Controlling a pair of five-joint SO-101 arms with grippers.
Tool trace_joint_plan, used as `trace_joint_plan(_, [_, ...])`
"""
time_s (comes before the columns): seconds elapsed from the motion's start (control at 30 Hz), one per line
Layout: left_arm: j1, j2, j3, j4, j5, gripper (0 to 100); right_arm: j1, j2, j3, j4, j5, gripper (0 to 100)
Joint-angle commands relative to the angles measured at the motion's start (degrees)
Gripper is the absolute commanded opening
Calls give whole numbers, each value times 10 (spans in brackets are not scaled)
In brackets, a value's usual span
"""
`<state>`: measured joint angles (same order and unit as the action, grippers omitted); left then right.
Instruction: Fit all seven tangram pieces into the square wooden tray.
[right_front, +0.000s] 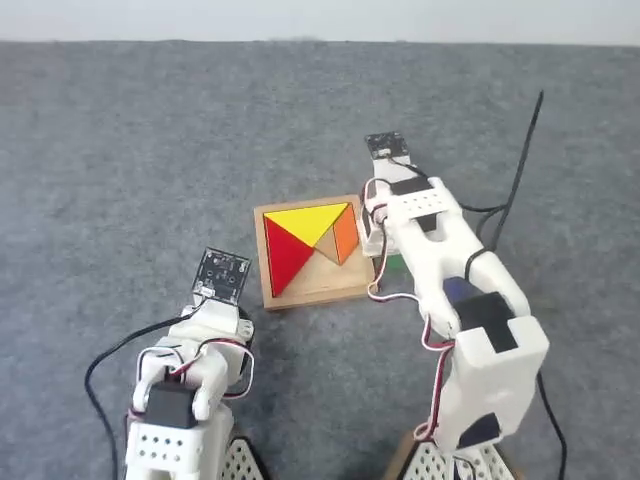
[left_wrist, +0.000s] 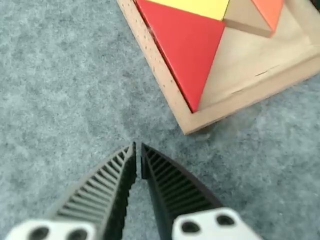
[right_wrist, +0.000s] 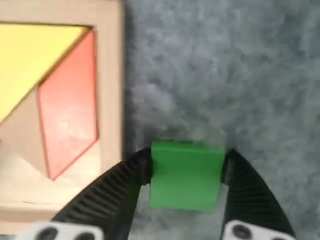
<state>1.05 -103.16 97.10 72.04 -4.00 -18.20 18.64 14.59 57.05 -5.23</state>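
Observation:
The square wooden tray (right_front: 320, 293) lies mid-table and holds a yellow triangle (right_front: 305, 220), a red triangle (right_front: 285, 255) and an orange parallelogram (right_front: 346, 238). Just off the tray's right rim (right_wrist: 122, 75), a green square piece (right_wrist: 185, 175) rests on the grey carpet, and my right gripper (right_wrist: 187, 159) is shut on it, one finger against each side. My left gripper (left_wrist: 138, 147) is shut and holds nothing; it hovers over the carpet just short of the tray's near left corner (left_wrist: 187, 127).
Grey carpet (right_front: 130, 150) covers the whole table, with open room to the left of and beyond the tray. A black cable (right_front: 520, 170) runs along the right arm's side. Bare wood (left_wrist: 250, 55) shows in the tray's near part.

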Motion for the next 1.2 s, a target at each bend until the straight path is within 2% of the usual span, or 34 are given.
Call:
trace_joint_plan(0.0, [-1, -9, -6, 2, -1, 19, 24, -5, -17, 14, -9, 238])
trace_joint_plan(0.23, [-1, -9, -6, 2, -1, 19, 23, -7, -18, 23, -5, 45])
trace_joint_plan(0.47, [-1, -9, -6, 2, -1, 19, 11, -74, -73, 66, 41, 55])
trace_joint_plan(0.83, [-1, -9, -6, 2, -1, 19, -133, -134, -75, 67, 166, 55])
trace_joint_plan(1.17, [-1, -9, -6, 2, -1, 19, -237, -65, -75, 31, 186, 55])
